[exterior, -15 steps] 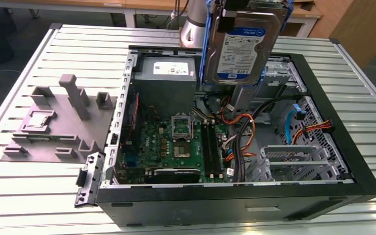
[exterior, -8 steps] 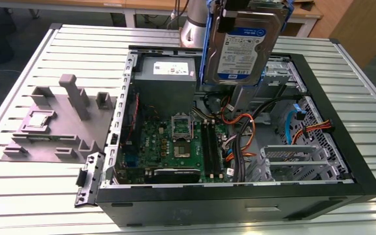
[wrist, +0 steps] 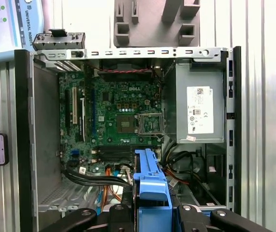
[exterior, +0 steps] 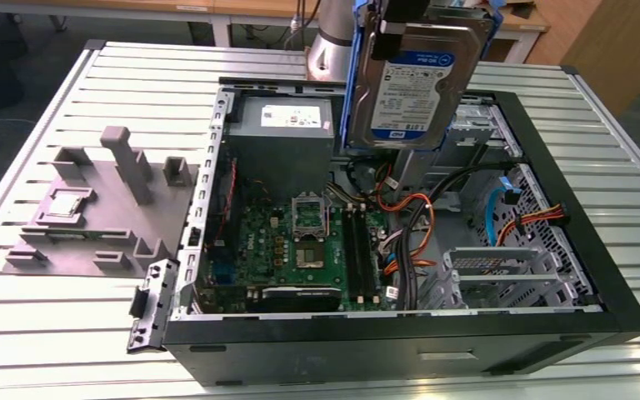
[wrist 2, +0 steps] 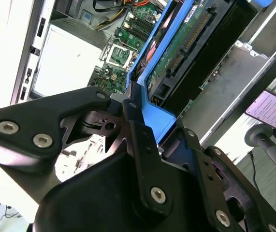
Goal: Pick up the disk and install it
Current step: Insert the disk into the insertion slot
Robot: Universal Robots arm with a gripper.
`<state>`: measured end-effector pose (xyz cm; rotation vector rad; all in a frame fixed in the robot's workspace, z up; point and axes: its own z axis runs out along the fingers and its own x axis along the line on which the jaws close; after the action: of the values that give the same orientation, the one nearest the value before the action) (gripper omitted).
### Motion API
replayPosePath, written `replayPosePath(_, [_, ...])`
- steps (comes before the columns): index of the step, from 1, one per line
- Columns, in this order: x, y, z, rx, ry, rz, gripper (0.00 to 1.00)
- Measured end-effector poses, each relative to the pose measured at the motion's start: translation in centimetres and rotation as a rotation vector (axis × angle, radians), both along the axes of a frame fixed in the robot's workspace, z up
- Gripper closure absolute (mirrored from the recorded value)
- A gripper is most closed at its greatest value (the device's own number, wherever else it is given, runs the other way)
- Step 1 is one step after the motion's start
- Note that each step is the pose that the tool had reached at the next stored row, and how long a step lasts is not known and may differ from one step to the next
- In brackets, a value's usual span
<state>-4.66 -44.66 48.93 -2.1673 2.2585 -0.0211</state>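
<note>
The disk [exterior: 415,83] is a silver hard drive with a blue-and-white label and a blue carrier frame. It hangs nearly upright above the far part of the open computer case [exterior: 587,275]. My gripper [exterior: 400,18] is shut on its top edge. In the second wrist view the black fingers [wrist 2: 138,130] clamp the blue frame [wrist 2: 154,116], with the disk's green circuit board [wrist 2: 186,46] beyond. In the first wrist view the gripper [wrist: 152,211] holds the blue frame [wrist: 150,179] over the case's cables.
Inside the case lie the motherboard [exterior: 297,242], a grey power-supply box [exterior: 287,125], orange and black cables [exterior: 415,242] and a metal drive cage [exterior: 498,275]. A grey plastic fixture [exterior: 97,208] stands on the slatted table [exterior: 64,350] to the exterior view's left.
</note>
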Motion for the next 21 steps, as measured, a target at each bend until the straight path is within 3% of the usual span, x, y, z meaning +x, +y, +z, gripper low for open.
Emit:
replayPosePath(4, [0.0, -0.12, 0.0, 0.0011, 0.0, 0.0, 0.64])
replayPosePath(8, [0.0, -0.13, -0.01, 0.0112, -0.0001, 0.0, 0.64])
replayPosePath(19, [0.02, -0.65, -0.01, 0.0114, 0.001, 0.0, 0.64])
replayPosePath(20, [0.07, -0.66, -0.01, 0.0113, 0.0021, 0.0, 0.64])
replayPosePath(21, [-0.98, -0.67, -0.06, 0.0114, 0.0174, 0.0, 0.64])
